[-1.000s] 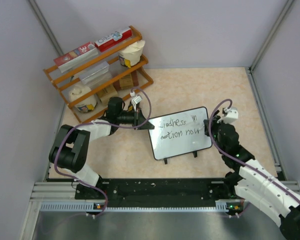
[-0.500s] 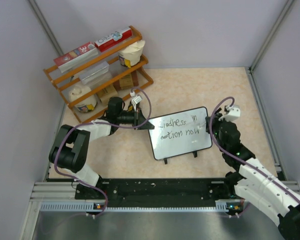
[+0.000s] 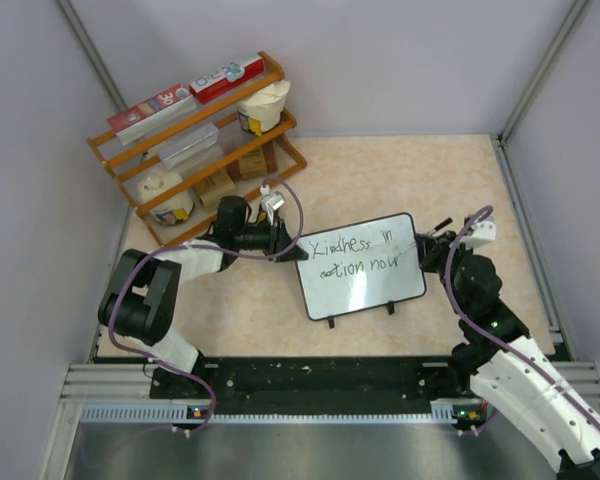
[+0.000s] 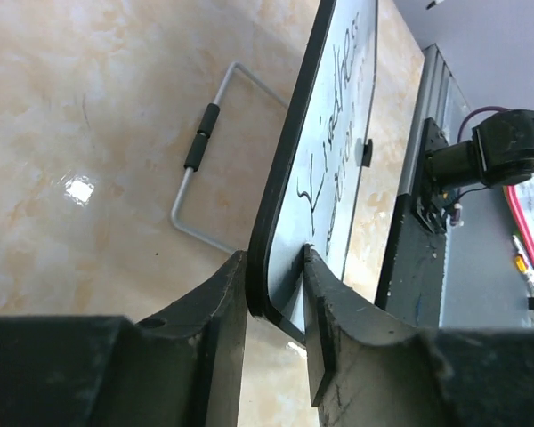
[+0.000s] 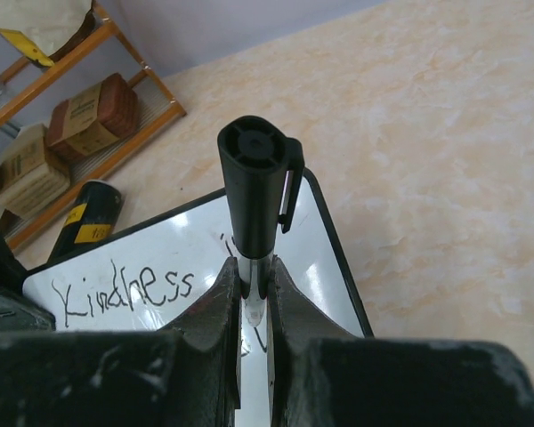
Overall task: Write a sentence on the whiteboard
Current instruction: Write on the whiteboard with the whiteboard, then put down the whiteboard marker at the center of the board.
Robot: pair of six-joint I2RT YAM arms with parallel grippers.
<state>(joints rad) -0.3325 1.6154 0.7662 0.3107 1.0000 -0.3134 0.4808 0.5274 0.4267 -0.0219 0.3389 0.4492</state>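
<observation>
Left gripper (image 4: 274, 260): fingers are straddling the left edge of the whiteboard (image 3: 372, 292), narrowly parted; whether gripping, cannot tell.
Whiteboard: is standing propped between both grippers, the sentence (image 3: 358, 256) showing in two lines.
Right gripper (image 5: 254, 271): is clamping tight on a marker (image 5: 254, 178), just off the right edge.
Risk: board, if unheld, tipping backward; a swinging marker smearing ink.

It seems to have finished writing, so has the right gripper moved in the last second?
Yes. The right gripper, holding the marker, has pulled back to the right, away from the right edge of the whiteboard, which it was beside.
</observation>
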